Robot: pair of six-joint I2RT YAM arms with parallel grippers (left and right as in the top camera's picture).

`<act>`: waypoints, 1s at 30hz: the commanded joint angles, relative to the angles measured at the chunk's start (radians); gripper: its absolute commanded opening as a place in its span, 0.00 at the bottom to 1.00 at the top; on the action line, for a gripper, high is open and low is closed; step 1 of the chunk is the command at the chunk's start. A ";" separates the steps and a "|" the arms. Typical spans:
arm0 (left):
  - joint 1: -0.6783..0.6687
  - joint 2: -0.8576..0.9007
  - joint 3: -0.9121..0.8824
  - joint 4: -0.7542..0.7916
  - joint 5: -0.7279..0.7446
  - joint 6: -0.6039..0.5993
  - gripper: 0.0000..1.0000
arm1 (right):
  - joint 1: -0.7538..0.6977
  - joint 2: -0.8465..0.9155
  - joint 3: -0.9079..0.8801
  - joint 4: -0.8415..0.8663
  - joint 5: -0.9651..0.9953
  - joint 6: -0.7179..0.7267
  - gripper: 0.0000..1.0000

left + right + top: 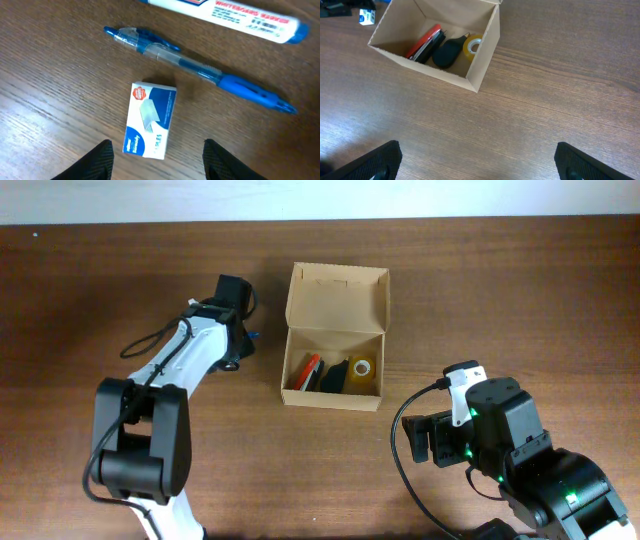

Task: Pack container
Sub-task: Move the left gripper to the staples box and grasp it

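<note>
You can read "WHITEBOARD MARKER" on the white marker (235, 14) beyond your left gripper (157, 162). The print on the small blue-and-white box (150, 120) reads "STAPLES". The container (337, 300) sits mid-table, long axis left to right, flap lid open toward the far edge — plain tan, unmarked. The left gripper and right gripper (480, 165) both stand spread — holding nothing.

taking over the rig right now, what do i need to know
Left gripper: jaws open, empty, hovering over the staple box on the table.
Right gripper: jaws open, empty, above bare table near the container.
Done: tape roll, a red item and a black item lie inside; lid open.
Left: staple box, blue pen and whiteboard marker lie outside; probably pack them.
</note>
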 commanded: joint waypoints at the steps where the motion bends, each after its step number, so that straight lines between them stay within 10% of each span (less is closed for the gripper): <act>1: 0.011 0.035 0.010 0.016 0.000 0.028 0.56 | 0.006 -0.006 -0.003 0.000 0.010 0.003 0.99; 17: 0.041 0.091 0.010 0.049 0.016 0.045 0.34 | 0.006 -0.006 -0.003 0.000 0.010 0.003 0.99; 30: 0.042 0.095 0.010 0.100 0.083 0.106 0.38 | 0.006 -0.006 -0.003 0.000 0.010 0.003 0.99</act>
